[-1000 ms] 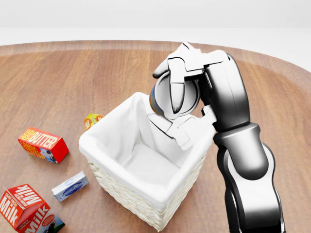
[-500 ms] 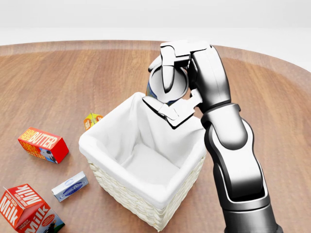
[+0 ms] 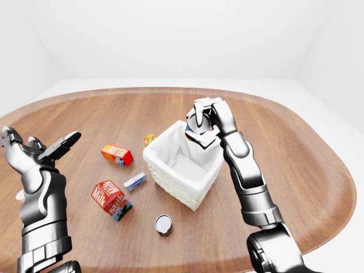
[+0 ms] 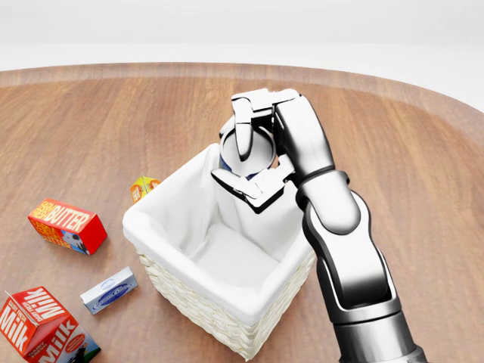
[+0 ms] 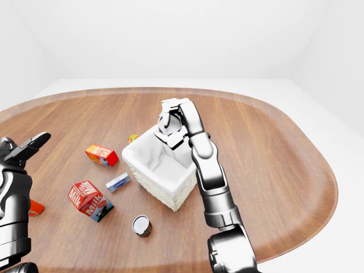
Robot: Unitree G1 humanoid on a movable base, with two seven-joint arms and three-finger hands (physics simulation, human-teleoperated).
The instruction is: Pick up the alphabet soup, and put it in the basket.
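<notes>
The alphabet soup can (image 4: pixel 263 150), grey-lidded with a blue side, is held in my right hand (image 4: pixel 246 162), whose fingers are shut round it. Hand and can hover over the top right corner of the white-lined wicker basket (image 4: pixel 198 310) in the head view, the can tilted with its lid toward the camera. The basket's white lining looks bare where it shows; the hand hides the far corner. My left hand (image 3: pixel 40 143) is raised at the left edge of the left-eye view, fingers spread, holding nothing.
Left of the basket lie a red butter box (image 4: pixel 66 225), a milk carton (image 4: pixel 41 329), a small blue-white box (image 4: pixel 109 290) and a small orange box (image 4: pixel 144 186). Another can (image 3: pixel 164 224) stands on the wooden table (image 3: pixel 296 170) below the basket.
My right hand has carried the can leftward and slightly lower, from beside the basket's right corner to over its opening. Nothing else has moved.
</notes>
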